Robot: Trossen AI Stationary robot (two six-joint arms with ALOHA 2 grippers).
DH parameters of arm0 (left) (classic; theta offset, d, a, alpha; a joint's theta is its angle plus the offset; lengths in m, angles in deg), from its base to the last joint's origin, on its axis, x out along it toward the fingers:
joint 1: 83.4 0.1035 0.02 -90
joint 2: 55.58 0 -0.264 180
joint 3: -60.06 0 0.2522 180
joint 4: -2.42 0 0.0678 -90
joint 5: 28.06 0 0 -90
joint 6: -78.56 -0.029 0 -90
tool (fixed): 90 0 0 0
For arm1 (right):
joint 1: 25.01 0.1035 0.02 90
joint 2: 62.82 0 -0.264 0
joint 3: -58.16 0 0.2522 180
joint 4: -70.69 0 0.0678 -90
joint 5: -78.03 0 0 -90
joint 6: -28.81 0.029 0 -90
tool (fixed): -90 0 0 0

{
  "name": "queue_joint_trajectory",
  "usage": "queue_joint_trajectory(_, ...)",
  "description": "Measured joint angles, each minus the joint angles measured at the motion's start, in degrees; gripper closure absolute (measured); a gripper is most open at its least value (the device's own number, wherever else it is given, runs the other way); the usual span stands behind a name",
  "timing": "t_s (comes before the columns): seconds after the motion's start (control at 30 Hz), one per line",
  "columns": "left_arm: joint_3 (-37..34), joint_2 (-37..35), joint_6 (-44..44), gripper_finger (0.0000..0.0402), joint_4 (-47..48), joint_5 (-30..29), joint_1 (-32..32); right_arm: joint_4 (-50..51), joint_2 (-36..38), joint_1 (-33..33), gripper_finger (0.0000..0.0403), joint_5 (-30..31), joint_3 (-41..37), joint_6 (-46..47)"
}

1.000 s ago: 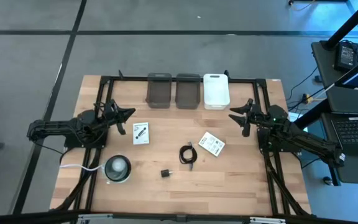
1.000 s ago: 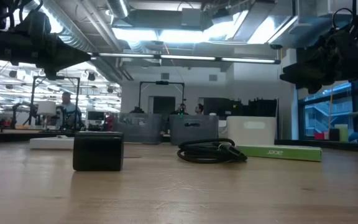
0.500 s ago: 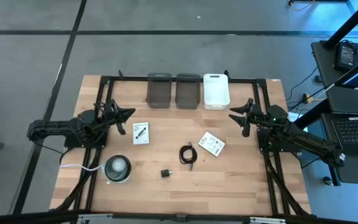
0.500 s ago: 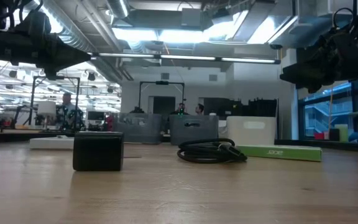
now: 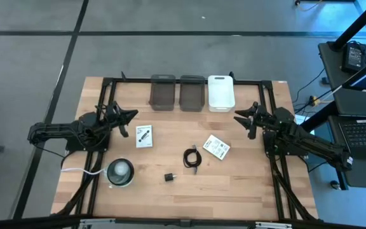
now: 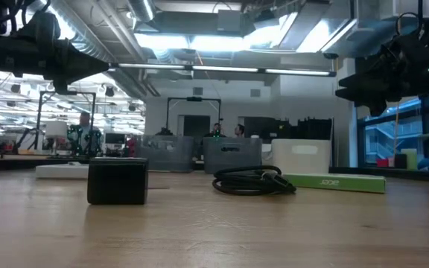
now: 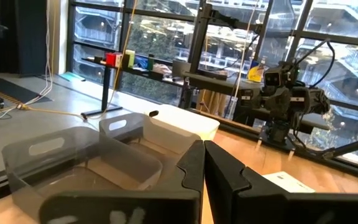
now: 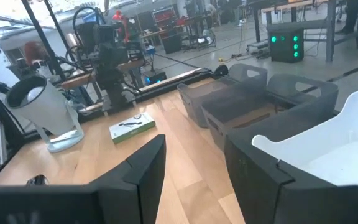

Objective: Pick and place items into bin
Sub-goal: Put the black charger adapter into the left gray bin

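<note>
Wooden bench (image 5: 234,184) carries all the items, none binned. Left tool (image 5: 129,117) closed, empty; right tool (image 5: 241,119) parted, empty.

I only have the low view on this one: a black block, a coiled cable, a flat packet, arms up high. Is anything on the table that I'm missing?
Observer: Yes. The high view shows a white cylinder on a stand, with a white cord near the left front corner.
Operator: Is either arm holding anything?
Observer: No. The left gripper has its jaws shut on nothing; the right gripper has its jaws open and empty.
Operator: How are the bins laid out?
Observer: Three in a row at the far edge: two dark grey bins, then a white bin toward the right arm.
</note>
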Motion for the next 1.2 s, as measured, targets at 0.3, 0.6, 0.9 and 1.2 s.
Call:
queue_joint_trajectory(0.3,0.0,0.0,-0.8,0.0339,-0.1,-0.6,0.0,0.0,0.0,0.0,0.0233,0.0,0.0,1.1)
queue_joint_trajectory(0.6,0.0,0.0,-0.8,0.0279,-0.1,-0.6,0.0,0.5,0.0,0.0,0.0233,0.0,0.0,-2.0)
queue_joint_trajectory(0.9,0.0,0.0,3.8,0.0240,-1.0,1.0,0.0,0.5,0.0,0.0,0.0233,0.1,0.0,-2.0)
queue_joint_trajectory(1.2,2.4,2.1,2.5,0.0240,-6.7,4.0,0.0,0.6,0.0,0.0,0.0233,0.9,0.0,-2.1)
